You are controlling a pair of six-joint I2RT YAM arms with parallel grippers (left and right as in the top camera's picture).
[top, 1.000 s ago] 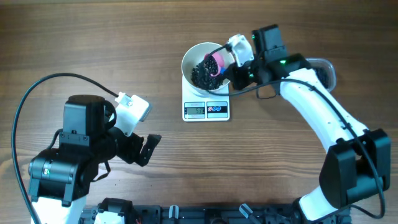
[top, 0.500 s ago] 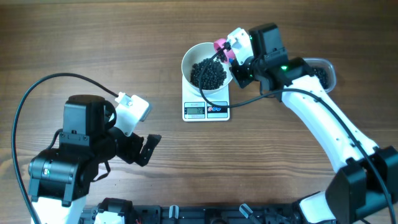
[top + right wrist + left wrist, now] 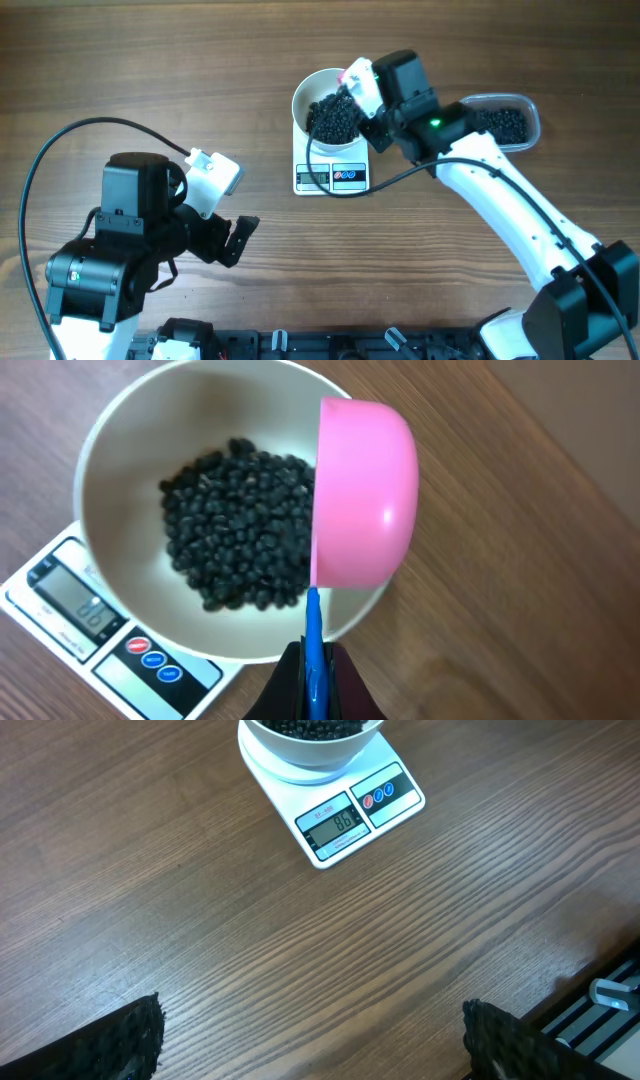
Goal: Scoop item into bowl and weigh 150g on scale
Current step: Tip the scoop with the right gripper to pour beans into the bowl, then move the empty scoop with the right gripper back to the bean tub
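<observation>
Swung leftward over the bowl [image 3: 110, 480], my right tool [image 3: 312, 665] is gripping the scoop [image 3: 365, 495], dumping pellets [image 3: 240, 530]; more scooping is coming. Left tool [image 3: 310, 1045] is gaping wide.

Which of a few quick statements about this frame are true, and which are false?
The bowl sits on the scale. True.
The bowl is empty. False: it holds black pellets.
The right gripper is shut on the handle of the pink scoop. True.
The left gripper grips the scale. False: it is open, empty and apart from it.
The scoop lies beside the scale. False: it is held tipped over the bowl.
</observation>
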